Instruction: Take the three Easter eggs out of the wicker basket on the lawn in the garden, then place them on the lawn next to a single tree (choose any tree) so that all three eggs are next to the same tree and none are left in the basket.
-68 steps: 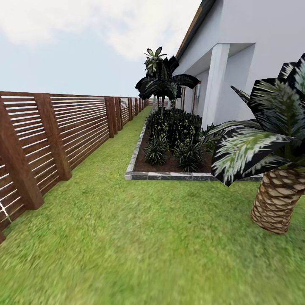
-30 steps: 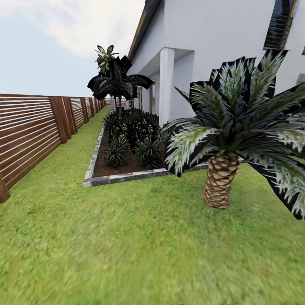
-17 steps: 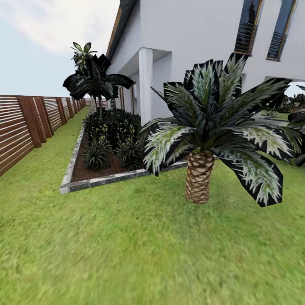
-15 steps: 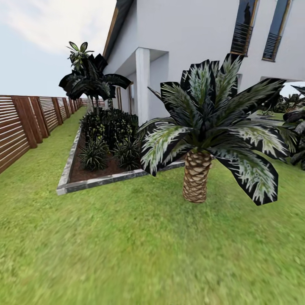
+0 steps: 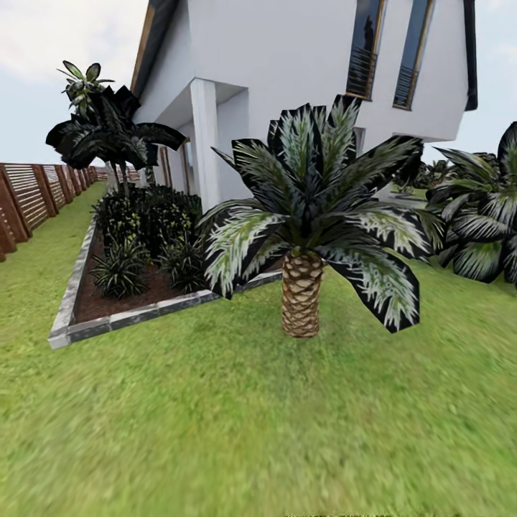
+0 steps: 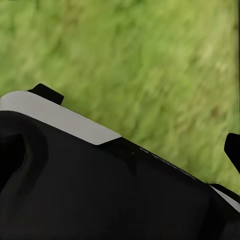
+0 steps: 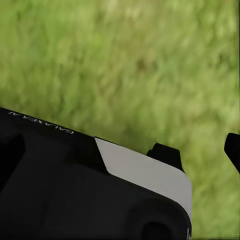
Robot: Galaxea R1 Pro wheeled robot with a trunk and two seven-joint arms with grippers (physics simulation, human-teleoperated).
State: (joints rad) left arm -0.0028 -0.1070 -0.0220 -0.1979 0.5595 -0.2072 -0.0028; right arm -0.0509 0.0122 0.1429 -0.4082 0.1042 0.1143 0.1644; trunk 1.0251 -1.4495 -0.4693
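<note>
The lawn (image 5: pixel 215 431) spreads bright green across the garden in front of me in the head view. The Easter eggs and the wicker basket are out of view. Both wrist views look down on blurred grass (image 6: pixel 150 60) (image 7: pixel 125 60) past black and white parts of my own body (image 6: pixel 100 190) (image 7: pixel 75 190). A small black tip (image 6: pixel 233 150) (image 7: pixel 233 149) pokes in at the edge of each wrist view, too little of it to tell how the jaws stand.
A scaly-trunked palm (image 5: pixel 300 294) stands straight ahead on the grass. Left of it lies a stone-edged planting bed (image 5: pixel 68 327) with dark shrubs and a black-leaved tree (image 5: pixel 108 136). A white house (image 5: pixel 287 64) rises behind, a slatted fence (image 5: pixel 29 197) runs at far left, more palms (image 5: pixel 481 215) at right.
The whole head view has swung right: the fence has slid off to the left, the palm has come to the middle, and more palms have appeared at the right.
</note>
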